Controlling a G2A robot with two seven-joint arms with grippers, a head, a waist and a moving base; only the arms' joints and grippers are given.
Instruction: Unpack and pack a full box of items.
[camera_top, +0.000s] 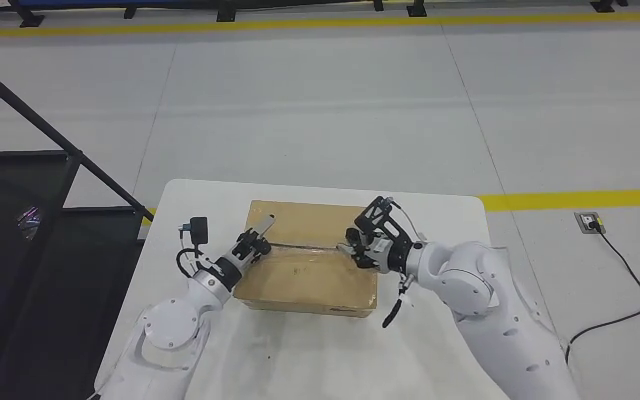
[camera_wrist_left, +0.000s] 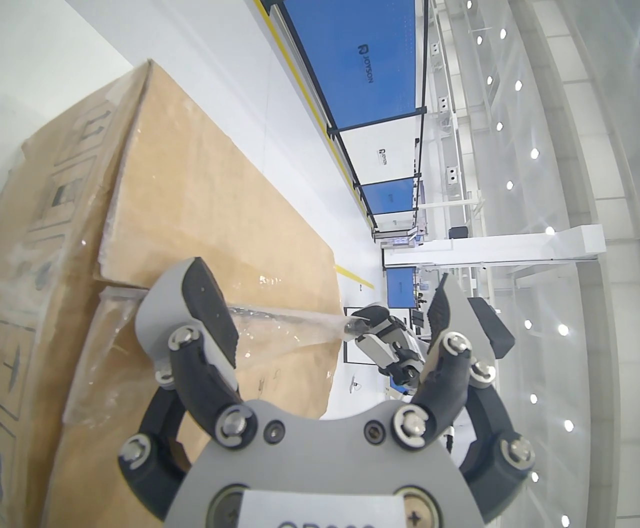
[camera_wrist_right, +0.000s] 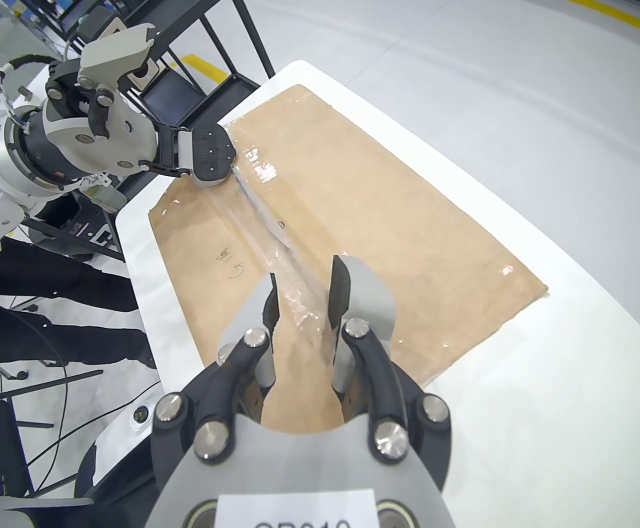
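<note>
A closed cardboard box lies on the white table, its top seam covered by a wrinkled strip of clear tape. My left gripper is at one end of the seam and is open: one pad rests by the tape on the box, while the other finger is up in the air. My right gripper hovers at the opposite end, open, its fingers straddling the tape ridge on the box. The left gripper's pad touches the left seam end.
A black frame with a dark mesh panel stands just left of the table. Bare table surrounds the box on the near and right sides. A cable and floor socket lie on the floor at right.
</note>
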